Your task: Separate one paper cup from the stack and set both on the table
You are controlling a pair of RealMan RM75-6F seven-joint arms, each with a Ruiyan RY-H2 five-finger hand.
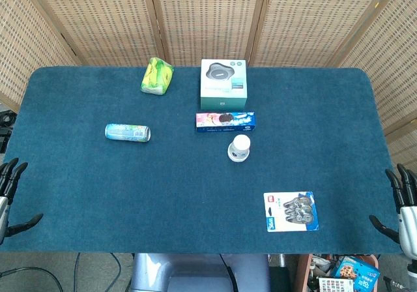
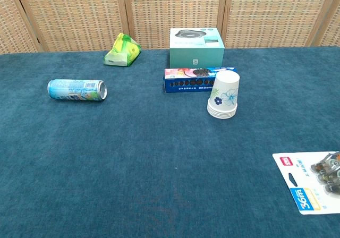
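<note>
A stack of white paper cups (image 1: 239, 148) (image 2: 224, 95) with a blue flower print stands upside down near the middle of the blue table, just in front of the cookie box. My left hand (image 1: 9, 197) hangs off the table's left edge, fingers spread and empty. My right hand (image 1: 402, 212) hangs off the right edge, likewise spread and holding nothing. Both hands are far from the cups. The chest view shows neither hand.
A drink can (image 1: 128, 132) (image 2: 77, 90) lies on its side at the left. A yellow-green packet (image 1: 157, 75) (image 2: 122, 51), a teal box (image 1: 223, 83) (image 2: 196, 45) and a blue cookie box (image 1: 225, 120) (image 2: 192, 79) sit behind the cups. A blister pack (image 1: 291, 211) (image 2: 312, 181) lies front right.
</note>
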